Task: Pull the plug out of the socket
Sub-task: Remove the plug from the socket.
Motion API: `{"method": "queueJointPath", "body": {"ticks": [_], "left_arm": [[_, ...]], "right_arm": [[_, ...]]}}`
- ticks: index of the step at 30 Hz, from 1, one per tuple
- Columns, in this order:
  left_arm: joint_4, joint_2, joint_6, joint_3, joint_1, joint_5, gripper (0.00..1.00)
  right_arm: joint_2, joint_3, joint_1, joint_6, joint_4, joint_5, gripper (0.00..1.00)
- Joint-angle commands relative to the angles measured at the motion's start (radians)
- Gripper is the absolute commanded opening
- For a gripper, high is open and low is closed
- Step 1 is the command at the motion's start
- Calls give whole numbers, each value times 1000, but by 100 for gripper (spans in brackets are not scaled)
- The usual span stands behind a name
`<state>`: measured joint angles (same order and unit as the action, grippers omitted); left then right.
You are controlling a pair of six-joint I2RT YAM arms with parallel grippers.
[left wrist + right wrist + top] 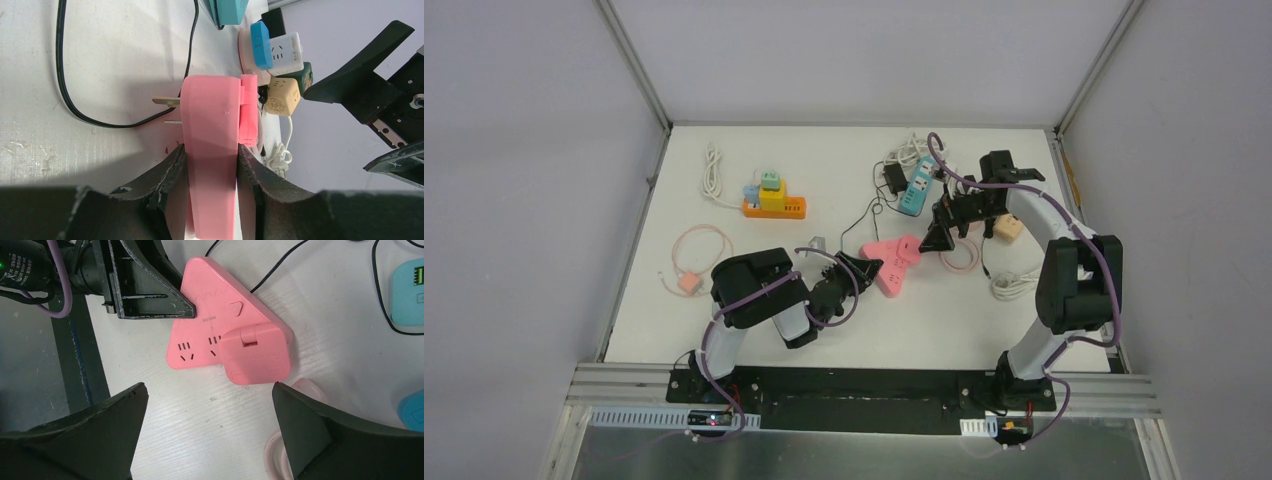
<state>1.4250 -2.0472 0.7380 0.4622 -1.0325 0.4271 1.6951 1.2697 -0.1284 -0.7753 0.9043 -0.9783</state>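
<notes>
A pink triangular socket (884, 268) lies mid-table with a square pink plug (908, 250) seated in its right corner. My left gripper (867, 270) is shut on the middle of the socket's left edge. In the left wrist view both fingers press the sides of the socket (210, 115), and the plug (248, 110) sticks out of its right face. My right gripper (944, 236) hangs open just right of the plug. In the right wrist view the plug (255, 355) sits on the socket (200, 335), just beyond the wide gap of the right gripper (210, 387).
A teal power strip (916, 188) and a beige cube adapter (1007, 228) lie by the right arm. An orange strip with stacked adapters (774, 200) sits back left. Cable coils lie around: white (712, 170), pink (699, 255), white (1014, 285). A black cord (869, 215) runs behind the socket.
</notes>
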Motion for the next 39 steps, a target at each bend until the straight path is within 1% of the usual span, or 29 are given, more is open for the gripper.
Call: {"method": "queueJointPath", "body": {"ticks": [1, 17, 28, 30, 35, 39], "left_arm": [[-102, -41, -99, -36, 1, -33, 0], [-80, -32, -109, -48, -1, -37, 0], [-59, -36, -115, -51, 0, -50, 0], [-53, -38, -119, -52, 1, -55, 0], [-28, -48, -136, -53, 0, -67, 0], [-7, -62, -142, -50, -1, -74, 0]], "right_arm": [[6, 39, 5, -14, 7, -19, 100], [40, 46, 5, 1, 6, -27, 100], [93, 26, -4, 137, -112, -3, 99], [106, 17, -17, 187, -159, 21, 99], [126, 14, -42, 300, -277, 148, 99], [137, 13, -41, 323, -307, 187, 99]]}}
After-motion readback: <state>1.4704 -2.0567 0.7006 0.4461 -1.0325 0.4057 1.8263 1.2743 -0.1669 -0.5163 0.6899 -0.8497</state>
